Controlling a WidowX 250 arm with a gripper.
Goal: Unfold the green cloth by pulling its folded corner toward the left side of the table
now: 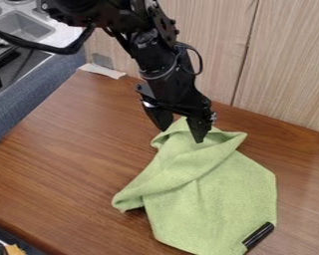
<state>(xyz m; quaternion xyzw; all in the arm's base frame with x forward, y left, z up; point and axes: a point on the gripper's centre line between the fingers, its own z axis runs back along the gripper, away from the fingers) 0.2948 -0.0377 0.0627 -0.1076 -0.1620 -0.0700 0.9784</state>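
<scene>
The black gripper (183, 134) hangs down over the upper end of a green cloth (215, 199). Its two fingers stand apart, with some of the cloth's bunched top showing between and below them; whether they touch it I cannot tell. The cloth lies rumpled on the brown wooden table (76, 164), folded over along its left side and flatter at the lower right. A short black cylindrical object (258, 235) rests at the cloth's lower right edge.
Behind the table stands a light wood-grain panel (282, 64). A grey sink (22, 26) and a blue-grey side surface (36, 94) are at the upper left. White tape (102, 70) marks the table's back left corner. Dark items sit at the bottom left corner.
</scene>
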